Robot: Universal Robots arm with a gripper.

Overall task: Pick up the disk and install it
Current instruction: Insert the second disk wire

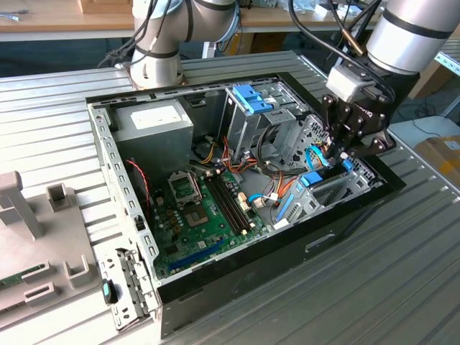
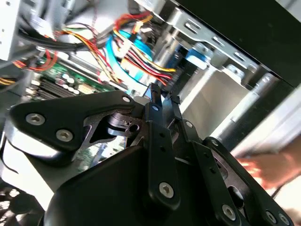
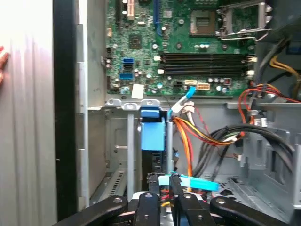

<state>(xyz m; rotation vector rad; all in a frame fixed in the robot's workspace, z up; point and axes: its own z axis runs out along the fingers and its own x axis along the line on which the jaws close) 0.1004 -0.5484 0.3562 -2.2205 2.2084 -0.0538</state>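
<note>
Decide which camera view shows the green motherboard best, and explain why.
The exterior view: the motherboard shows nearly whole. The first wrist view shows it close, but cut off at the frame edge. The second wrist view shows a strip beyond the cables.

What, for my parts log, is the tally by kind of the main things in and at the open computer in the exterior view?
Computer case: 1
Green motherboard: 1
Power supply: 1
Tall metal drive cage: 1
Gripper, reaching into the case: 1
Total: 5
</note>
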